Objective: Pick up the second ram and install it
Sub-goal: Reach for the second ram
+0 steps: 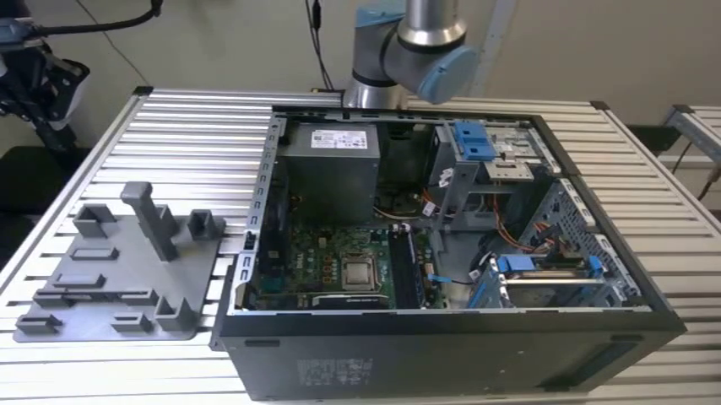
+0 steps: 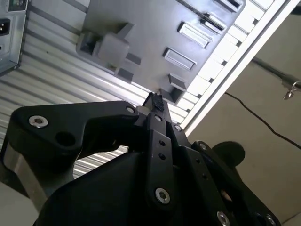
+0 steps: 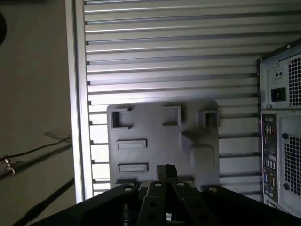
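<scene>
My gripper (image 2: 155,100) hangs high over the grey holder tray (image 3: 160,136), and its black fingertips (image 3: 165,170) are pressed together with nothing between them. The tray's holders (image 1: 124,261) hold a thin dark stick. In the exterior view, long dark sticks stand on edge in the memory slots (image 1: 403,268), just to that view's right of the processor (image 1: 358,272) on the green motherboard. I take the stick in the tray's holders for the second ram. The arm's joints (image 1: 411,51) rise behind the open computer case (image 1: 451,337).
The case lies open on a slatted metal table (image 1: 192,126), with the power supply (image 1: 329,169) and blue drive brackets (image 1: 474,142) inside. The tray has a tall post (image 1: 152,219). The table's edge and a floor cable (image 2: 254,117) lie beyond the tray.
</scene>
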You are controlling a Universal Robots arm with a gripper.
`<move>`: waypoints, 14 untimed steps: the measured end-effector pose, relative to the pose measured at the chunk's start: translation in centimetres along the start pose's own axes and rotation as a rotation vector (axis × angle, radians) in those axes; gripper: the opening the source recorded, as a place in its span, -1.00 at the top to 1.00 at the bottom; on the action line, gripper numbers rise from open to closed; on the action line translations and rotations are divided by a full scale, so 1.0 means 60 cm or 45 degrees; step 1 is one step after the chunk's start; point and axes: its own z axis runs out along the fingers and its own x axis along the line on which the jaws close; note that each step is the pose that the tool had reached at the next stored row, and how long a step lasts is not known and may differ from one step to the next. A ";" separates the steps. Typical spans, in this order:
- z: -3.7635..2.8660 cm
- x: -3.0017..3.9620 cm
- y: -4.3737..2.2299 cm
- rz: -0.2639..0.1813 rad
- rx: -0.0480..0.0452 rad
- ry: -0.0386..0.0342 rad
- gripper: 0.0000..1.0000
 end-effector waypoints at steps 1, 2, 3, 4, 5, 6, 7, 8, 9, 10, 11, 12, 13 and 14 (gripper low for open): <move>0.000 0.000 -0.006 0.000 0.000 -0.0001 0.79; 0.000 0.000 -0.013 0.000 0.000 0.0001 0.79; 0.000 0.000 -0.020 0.000 0.000 0.0001 0.79; 0.000 0.000 -0.026 0.000 0.000 0.0000 0.79; 0.000 0.000 -0.033 0.000 0.000 0.0000 0.79; 0.000 0.000 -0.041 0.000 0.000 0.0000 0.79; 0.000 0.000 -0.047 0.000 0.000 0.0002 0.79; -0.001 0.000 -0.054 0.000 0.000 0.0001 0.79; 0.000 0.000 -0.060 0.000 0.000 0.0000 0.79; -0.001 0.000 -0.066 0.000 0.000 0.0001 0.79; -0.001 0.000 -0.071 0.000 0.000 0.0001 0.79; -0.001 0.000 -0.076 0.000 0.000 0.0001 0.79; 0.000 0.000 -0.081 0.000 0.000 0.0000 0.79; 0.000 -0.001 -0.085 0.000 0.000 0.0000 0.79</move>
